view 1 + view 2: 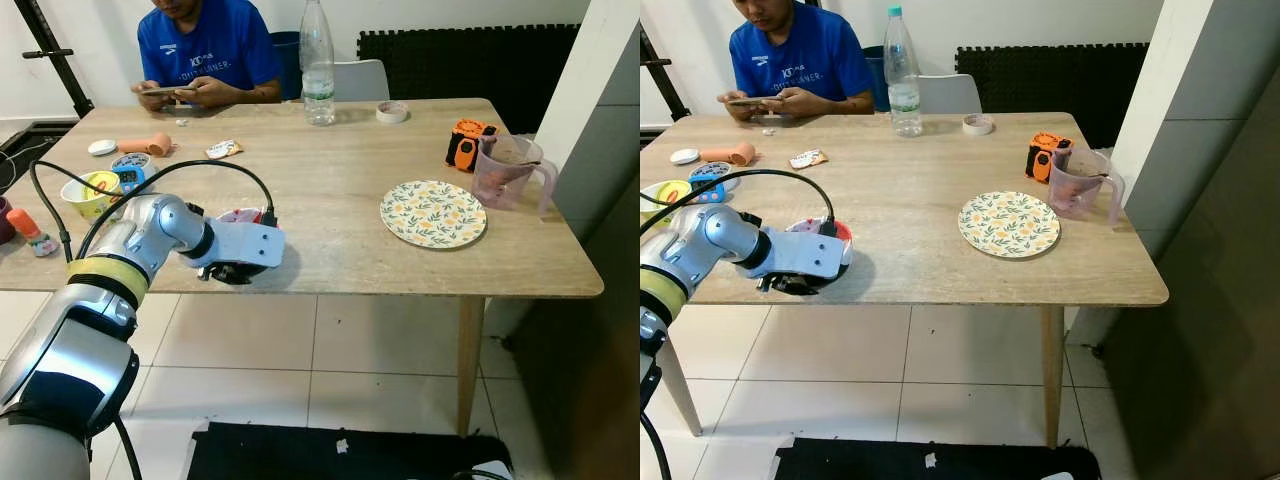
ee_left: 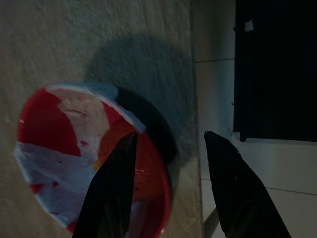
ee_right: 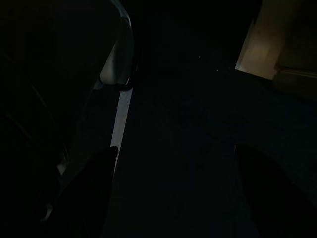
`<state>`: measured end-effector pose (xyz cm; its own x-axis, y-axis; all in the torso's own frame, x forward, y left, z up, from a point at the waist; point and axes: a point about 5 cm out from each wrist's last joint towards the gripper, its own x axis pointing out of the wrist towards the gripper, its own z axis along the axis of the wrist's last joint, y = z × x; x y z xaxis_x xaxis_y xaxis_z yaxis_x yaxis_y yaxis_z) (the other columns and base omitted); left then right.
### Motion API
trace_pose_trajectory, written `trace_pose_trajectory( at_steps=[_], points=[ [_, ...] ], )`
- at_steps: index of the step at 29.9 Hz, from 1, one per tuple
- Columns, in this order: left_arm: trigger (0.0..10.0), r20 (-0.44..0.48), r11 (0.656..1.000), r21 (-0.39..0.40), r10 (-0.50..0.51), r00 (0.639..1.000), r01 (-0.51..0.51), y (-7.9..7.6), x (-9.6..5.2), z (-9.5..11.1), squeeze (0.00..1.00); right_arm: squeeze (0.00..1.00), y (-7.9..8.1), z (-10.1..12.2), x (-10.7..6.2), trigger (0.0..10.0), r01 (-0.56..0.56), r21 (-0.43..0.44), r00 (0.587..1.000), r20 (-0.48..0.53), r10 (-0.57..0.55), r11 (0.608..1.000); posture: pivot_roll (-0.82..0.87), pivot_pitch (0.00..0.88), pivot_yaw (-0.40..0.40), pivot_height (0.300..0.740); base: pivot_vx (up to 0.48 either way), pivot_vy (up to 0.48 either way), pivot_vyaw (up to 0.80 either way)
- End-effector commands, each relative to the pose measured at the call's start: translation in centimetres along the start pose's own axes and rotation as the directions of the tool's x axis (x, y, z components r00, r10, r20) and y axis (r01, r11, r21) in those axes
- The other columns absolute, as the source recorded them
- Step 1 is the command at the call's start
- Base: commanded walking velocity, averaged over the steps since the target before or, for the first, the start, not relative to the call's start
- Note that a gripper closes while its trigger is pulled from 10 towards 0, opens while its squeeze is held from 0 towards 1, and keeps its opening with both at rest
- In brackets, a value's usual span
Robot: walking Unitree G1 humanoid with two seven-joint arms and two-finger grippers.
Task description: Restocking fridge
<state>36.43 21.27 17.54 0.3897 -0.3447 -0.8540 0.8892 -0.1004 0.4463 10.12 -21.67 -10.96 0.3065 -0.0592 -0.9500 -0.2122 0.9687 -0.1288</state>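
On the wooden table [image 1: 330, 215] stand one clear water bottle [image 1: 317, 62], one floral plate [image 1: 433, 212] and one translucent measuring jug [image 1: 506, 170]. There is one roll of tape [image 1: 391, 111], one orange-and-black tool [image 1: 464, 141] and one red-and-white bowl [image 2: 84, 148]. One person [image 1: 207, 48] sits there.

Left arm outstretched, left claw [image 2: 168, 188] fingers spread, pointing downward

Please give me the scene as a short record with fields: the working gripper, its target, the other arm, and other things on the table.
working gripper: left gripper, fingers apart, over the near table edge
target: red and white bowl, one finger over its rim
other arm: right gripper, idle in the dark, fingers apart
table: floral plate, water bottle, pink jug
person: seated at far side
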Motion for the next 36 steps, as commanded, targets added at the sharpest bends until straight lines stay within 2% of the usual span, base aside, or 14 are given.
trace_pose_trajectory(
  at_steps=[1, 6, 15, 16, 17, 18, 19, 36],
  points=[
    [10.0, -0.012, 1.0, 0.019, -0.014, 1.0, 0.014, 0.0, 0.6, 0.4, 0.0, 0.0, 0.5, -0.1, 0.0, 10.0, -0.013, 0.007, 1.0, 0.003, 0.013, 1.0, -0.03, 0.0, 0.067, 0.74, 0.0, 0.0, 0.0],
    [10.0, -0.019, 1.0, 0.009, 0.004, 1.0, -0.004, -0.2, 1.6, 0.6, 0.0, 0.0, 0.2, 0.0, 0.0, 10.0, -0.002, 0.014, 1.0, 0.01, 0.002, 1.0, -0.04, 0.0, 0.068, 0.74, 0.0, 0.0, 0.0],
    [10.0, -0.042, 0.998, 0.039, 0.042, 0.998, -0.04, -0.6, 3.2, 1.0, 0.0, 0.0, 0.3, 0.2, 0.0, 10.0, -0.002, 0.02, 1.0, 0.018, 0.002, 1.0, -0.04, 0.0, 0.069, 0.74, 0.0, 0.0, 0.0],
    [9.6, -0.046, 0.998, 0.043, 0.045, 0.998, -0.043, -0.6, 3.3, 1.1, 0.0, 0.0, 0.3, 0.2, 0.0, 10.0, -0.002, 0.02, 1.0, 0.019, 0.002, 1.0, -0.04, 0.0, 0.069, 0.74, 0.0, 0.0, 0.0],
    [4.9, -0.045, 0.998, 0.046, 0.043, 0.998, -0.041, -0.6, 3.4, 1.1, 0.0, 0.0, 0.2, 0.2, 0.0, 10.0, -0.002, 0.021, 1.0, 0.02, 0.002, 1.0, -0.04, 0.0, 0.068, 0.74, 0.0, 0.0, 0.0],
    [4.0, -0.042, 0.998, 0.049, 0.041, 0.998, -0.039, -0.6, 3.5, 1.3, 0.0, 0.0, 0.2, 0.3, 0.0, 10.0, -0.001, 0.023, 1.0, 0.021, 0.001, 1.0, -0.04, 0.0, 0.068, 0.74, 0.0, 0.0, 0.0],
    [0.0, -0.04, 0.998, 0.05, 0.042, 0.998, -0.04, -0.6, 3.6, 1.3, 0.0, 0.0, 0.2, 0.3, 0.0, 10.0, -0.001, 0.025, 1.0, 0.022, 0.001, 1.0, -0.04, 0.0, 0.068, 0.74, 0.0, 0.0, 0.0],
    [0.0, -0.027, 0.995, 0.069, 0.071, 0.997, -0.069, 0.0, 3.1, 1.6, 0.0, 0.0, 0.0, 1.0, 0.1, 10.0, 0.0, 0.025, 0.999, 0.036, -0.001, 1.0, -0.04, 0.0, 0.066, 0.74, 0.0, 0.0, 0.0]
  ],
)
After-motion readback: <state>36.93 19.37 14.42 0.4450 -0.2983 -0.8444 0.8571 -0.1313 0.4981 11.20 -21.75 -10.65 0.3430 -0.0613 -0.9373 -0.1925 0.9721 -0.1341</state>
